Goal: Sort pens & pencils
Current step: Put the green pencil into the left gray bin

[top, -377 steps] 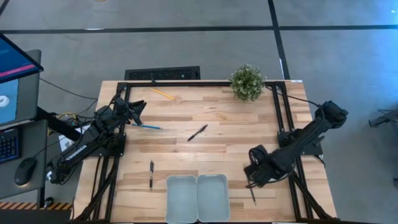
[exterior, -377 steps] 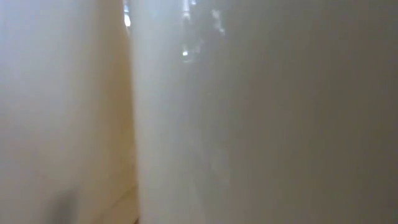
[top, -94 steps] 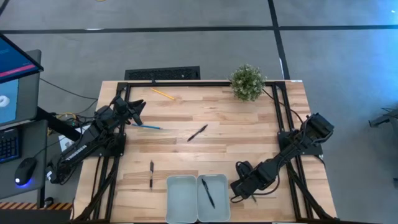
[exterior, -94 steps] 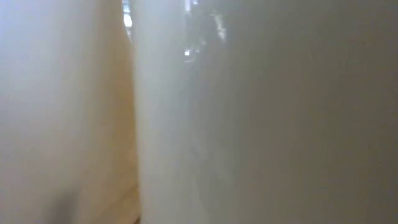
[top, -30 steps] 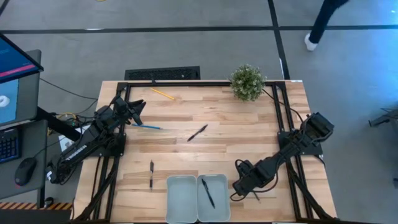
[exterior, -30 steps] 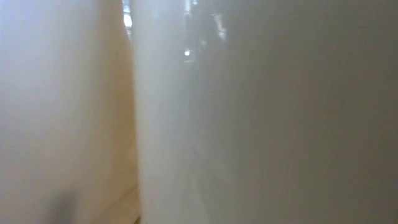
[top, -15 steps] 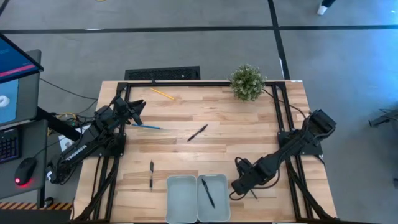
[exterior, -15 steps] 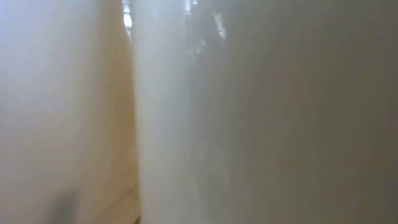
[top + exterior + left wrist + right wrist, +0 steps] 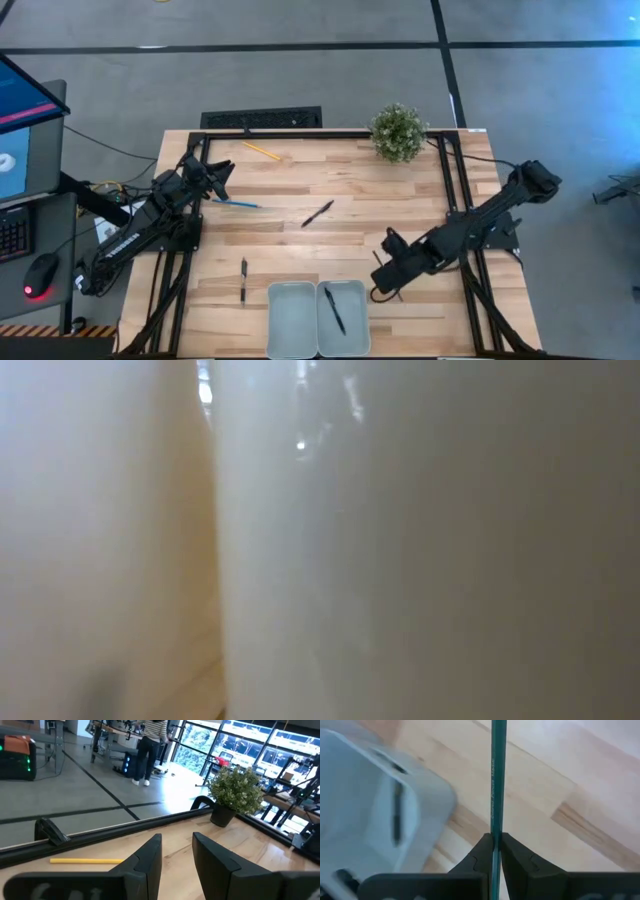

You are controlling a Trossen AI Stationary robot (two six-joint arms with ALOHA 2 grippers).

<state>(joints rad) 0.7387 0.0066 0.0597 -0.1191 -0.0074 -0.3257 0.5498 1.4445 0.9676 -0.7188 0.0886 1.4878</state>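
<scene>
On the pale slatted wooden table (image 9: 300,250), the right gripper (image 9: 385,272) hung at about 5 o'clock, pressed together on a thin dark green stick (image 9: 498,780) held near its middle. I judged that the stick could swivel or slip, catch the rim of the right-hand pale grey rectangular tray (image 9: 364,320) at 6 o'clock holding one black pen (image 9: 335,310), and fall outside. Nothing blocked that short path. The small green potted plant (image 9: 398,133) stood at 1 o'clock, and the left gripper (image 9: 215,178) waited at 10 o'clock, fingers slightly parted and holding nothing.
</scene>
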